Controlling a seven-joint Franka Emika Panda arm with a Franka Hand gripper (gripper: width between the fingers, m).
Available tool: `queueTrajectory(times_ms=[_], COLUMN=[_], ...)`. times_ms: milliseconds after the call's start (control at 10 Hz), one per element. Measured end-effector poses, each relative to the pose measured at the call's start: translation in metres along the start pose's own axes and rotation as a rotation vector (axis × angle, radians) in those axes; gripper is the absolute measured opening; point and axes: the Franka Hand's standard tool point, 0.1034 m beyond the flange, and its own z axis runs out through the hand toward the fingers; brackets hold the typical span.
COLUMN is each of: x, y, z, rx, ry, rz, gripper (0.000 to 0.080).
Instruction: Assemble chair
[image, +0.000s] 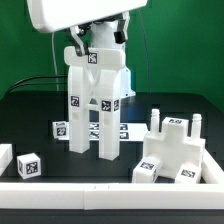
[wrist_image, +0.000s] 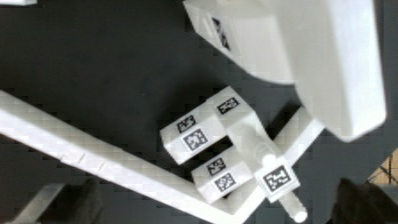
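Nearest, at the exterior view's right, sits 1 low, chunky white plastic chair part (image: 172, 155) with tags. Behind it, the tall white tagged chair assembly (image: 97, 100) stands upright, centre, under the gripper (image: 98, 40), whose jaws are spread wide and hold nothing.

The upright chair structure (image: 97, 95) just below the gripper (image: 98, 40) is smooth white plastic with a soft satin sheen. Its square tags (image: 76, 101) look like matt black-and-white print. The loose chair part (image: 172, 152), lower down and to the exterior view's right of the gripper, has the same smooth plastic skin. The table (image: 40, 112) beneath is matt black, without glare. The arm housing (image: 60, 20) above the gripper is glossy white, and the fingers (image: 76, 42) look dark and dull
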Motion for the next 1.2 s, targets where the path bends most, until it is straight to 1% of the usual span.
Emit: queueTrajectory(times_ms=[300,400,500,600,700,800,900,1100,1200], x=[0.0,0.0,-0.003,-0.014,-0.022,-0.028,-0.033,-0.035,-0.039], y=[0.0,-0.001,-0.015,-0.03,-0.029,-0.029,-0.033,-0.032,-0.031], z=[0.001,0.001,-0.002,-0.003,-0.004,0.001,0.008,0.019,0.027], rx=[0.002,-0.017,-0.091,-0.112,-0.121,-0.114,-0.103,-0.102,-0.091], ry=[-0.003,-0.007,-0.01,0.006,0.014,0.007,-0.004,-0.011,-0.01], rz=[0.0,-0.018,-0.091,-0.115,-0.128,-0.137,-0.137,-0.137,-0.148], gripper=[0.0649,0.0649,0.0649,0.0649,0.0649,0.0649,0.0649,0.0649,0.0649])
